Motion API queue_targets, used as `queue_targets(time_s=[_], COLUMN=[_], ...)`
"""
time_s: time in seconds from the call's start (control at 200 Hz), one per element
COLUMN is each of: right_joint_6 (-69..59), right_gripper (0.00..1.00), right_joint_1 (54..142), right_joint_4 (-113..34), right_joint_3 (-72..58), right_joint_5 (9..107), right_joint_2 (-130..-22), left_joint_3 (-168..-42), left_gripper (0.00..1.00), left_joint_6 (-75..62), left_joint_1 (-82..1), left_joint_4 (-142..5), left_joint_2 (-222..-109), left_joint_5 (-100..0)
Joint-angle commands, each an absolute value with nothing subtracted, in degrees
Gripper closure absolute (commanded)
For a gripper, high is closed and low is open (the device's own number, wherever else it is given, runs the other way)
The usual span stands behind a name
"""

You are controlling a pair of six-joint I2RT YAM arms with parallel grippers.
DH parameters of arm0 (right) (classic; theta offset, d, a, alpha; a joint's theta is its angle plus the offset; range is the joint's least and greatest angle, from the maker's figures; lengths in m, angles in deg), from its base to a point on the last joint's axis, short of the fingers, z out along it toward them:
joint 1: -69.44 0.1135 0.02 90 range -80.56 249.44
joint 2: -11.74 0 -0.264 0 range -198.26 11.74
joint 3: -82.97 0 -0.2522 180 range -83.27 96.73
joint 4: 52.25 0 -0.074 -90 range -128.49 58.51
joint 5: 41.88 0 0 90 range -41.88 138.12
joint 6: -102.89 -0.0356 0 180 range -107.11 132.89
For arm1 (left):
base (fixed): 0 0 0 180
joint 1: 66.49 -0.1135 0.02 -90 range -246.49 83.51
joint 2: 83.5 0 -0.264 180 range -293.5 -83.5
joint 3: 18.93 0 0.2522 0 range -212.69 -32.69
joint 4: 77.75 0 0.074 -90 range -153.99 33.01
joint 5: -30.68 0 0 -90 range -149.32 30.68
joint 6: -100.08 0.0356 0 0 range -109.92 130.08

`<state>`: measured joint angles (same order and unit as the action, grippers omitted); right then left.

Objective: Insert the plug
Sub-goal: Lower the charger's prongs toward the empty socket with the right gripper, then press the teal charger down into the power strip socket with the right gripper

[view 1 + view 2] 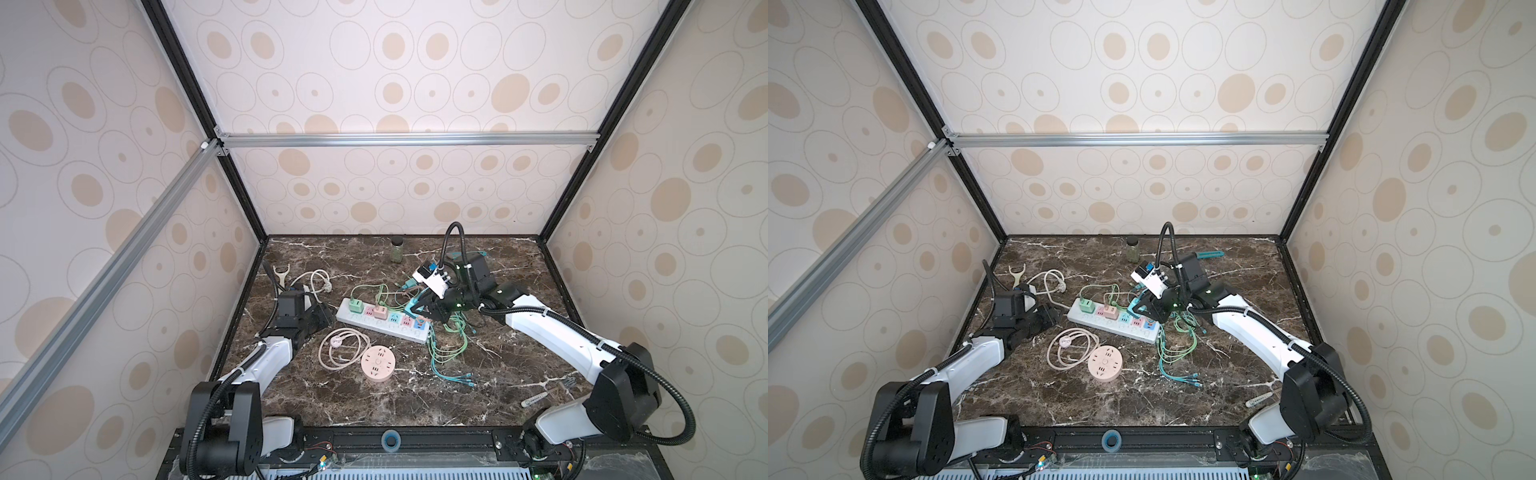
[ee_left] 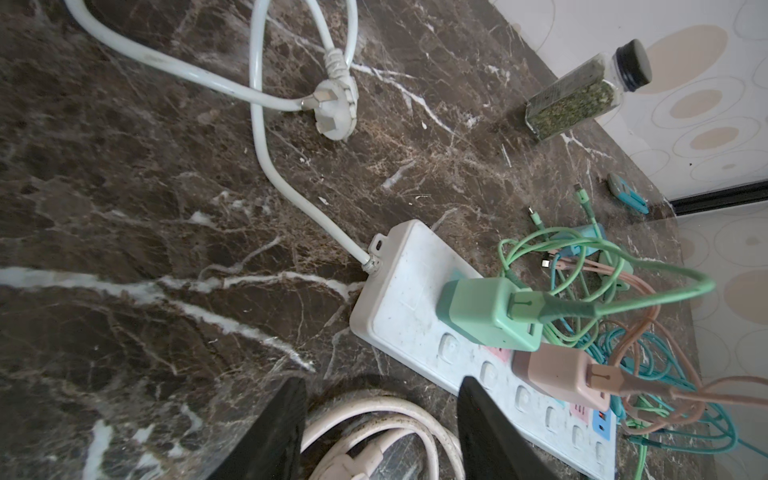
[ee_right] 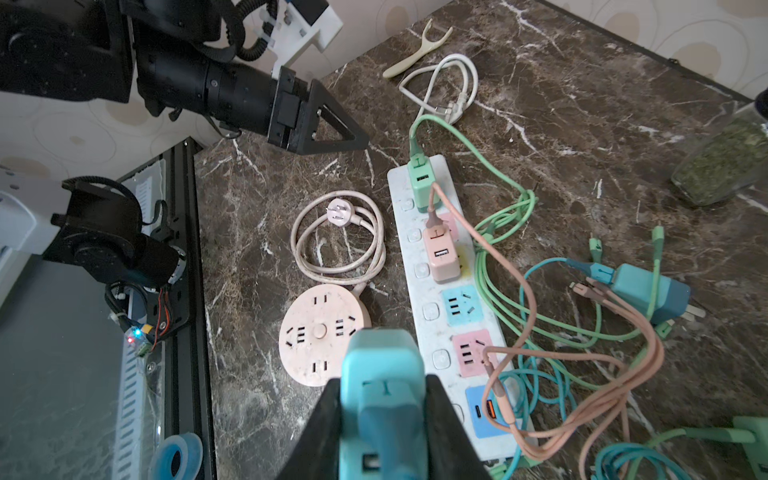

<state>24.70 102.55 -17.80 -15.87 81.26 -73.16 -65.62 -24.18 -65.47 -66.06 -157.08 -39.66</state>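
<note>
Soft, even light fills the enclosure: the walls (image 1: 415, 83) look bright and washed out in both top views, while the dark worktop (image 1: 374, 399) stays dim, with only faint, diffuse shadows. Wide-angle stretch shows toward the edges. In the right wrist view the teal plug (image 3: 382, 399), close to the lens, is soft and the herb jar (image 3: 723, 166) at the edge blurs. In the left wrist view the fingers (image 2: 270, 436) of the left pincer (image 2: 382, 380) are out of focus.

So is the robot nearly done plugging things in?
Partway. The green charger and pink charger already sit in the strip. The right claw holds a blue charger above it. Left: pushing it into an empty spot, maybe the blue socket.
</note>
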Motion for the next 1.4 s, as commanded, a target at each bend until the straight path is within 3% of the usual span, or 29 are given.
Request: queue_targets(time_s=[0.0, 0.785, 1.23, 1.395], right_joint_6=[29.7, 34.0, 37.2, 37.6], right_gripper=[0.91, 0.96, 0.96, 0.96], right_joint_1=[104.1, 105.9, 105.9, 105.9], right_joint_4=[-14.5, -15.3, -15.1, -15.1], right_joint_3=[-13.3, -8.3, -6.5, -6.6], right_joint_5=[78.4, 67.8, 67.4, 67.0], right_joint_2=[-76.2, -88.3, -92.6, -93.3], left_joint_3=[-65.8, -70.9, -71.2, -71.5], left_gripper=[0.42, 0.48, 0.49, 0.54], left_joint_6=[-24.4, -20.6, -20.8, -20.8], left_joint_1=[-65.9, -65.8, -64.9, -64.9], left_joint_4=[-69.1, -73.0, -74.7, -74.6], left_joint_2=[-158.8, -171.0, -174.4, -175.1], left_joint_5=[-39.2, -37.2, -34.6, -34.6])
